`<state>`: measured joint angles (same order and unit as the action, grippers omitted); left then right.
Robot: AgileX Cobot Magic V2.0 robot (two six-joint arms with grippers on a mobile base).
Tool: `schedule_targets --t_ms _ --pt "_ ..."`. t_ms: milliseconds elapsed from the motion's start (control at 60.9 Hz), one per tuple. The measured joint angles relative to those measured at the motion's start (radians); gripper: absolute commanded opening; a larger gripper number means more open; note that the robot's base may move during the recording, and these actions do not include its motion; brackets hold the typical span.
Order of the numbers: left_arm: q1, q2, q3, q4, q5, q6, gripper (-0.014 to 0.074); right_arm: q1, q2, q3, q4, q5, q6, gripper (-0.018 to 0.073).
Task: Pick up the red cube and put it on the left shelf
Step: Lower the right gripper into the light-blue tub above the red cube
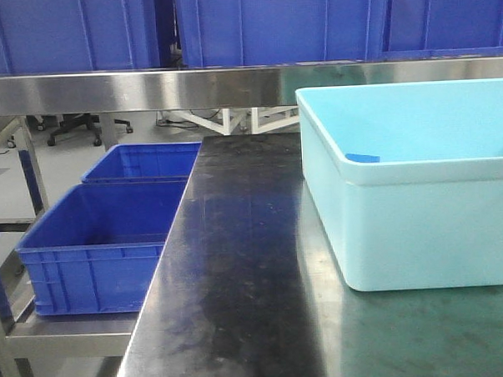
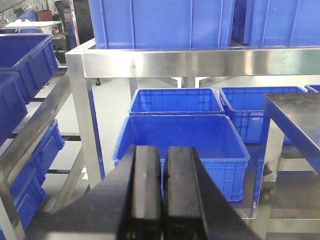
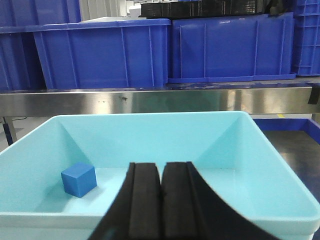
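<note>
No red cube shows in any view. Only a blue cube (image 3: 78,179) lies on the floor of the pale cyan bin (image 3: 150,116), at its left side; its top edge peeks over the bin wall (image 1: 363,158) in the front view. My right gripper (image 3: 161,165) hangs over the near rim of the bin, shut with nothing between its fingers. My left gripper (image 2: 163,150) is also shut and empty, held in the air facing a blue crate (image 2: 180,145) on the low left shelf (image 1: 70,330). Neither gripper appears in the front view.
The cyan bin (image 1: 420,231) stands on the right of the dark steel table (image 1: 239,281). Two blue crates (image 1: 104,245) sit on the lower shelf to the left. A steel rail (image 1: 147,89) with large blue crates on it crosses at the back. More crates line a rack (image 2: 20,100) at far left.
</note>
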<state>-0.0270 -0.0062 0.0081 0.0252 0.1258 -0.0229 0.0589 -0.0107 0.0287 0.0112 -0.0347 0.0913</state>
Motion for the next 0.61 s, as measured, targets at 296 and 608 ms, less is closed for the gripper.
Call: schedule_targets --t_ms 296,608 --pt "0.000 0.000 0.000 0.000 0.000 0.000 0.0102 0.000 0.000 0.000 0.000 0.000 0.000 0.0048" --pt "0.000 0.000 0.000 0.000 0.000 0.000 0.0102 0.000 0.000 0.000 0.000 0.000 0.000 0.0048"
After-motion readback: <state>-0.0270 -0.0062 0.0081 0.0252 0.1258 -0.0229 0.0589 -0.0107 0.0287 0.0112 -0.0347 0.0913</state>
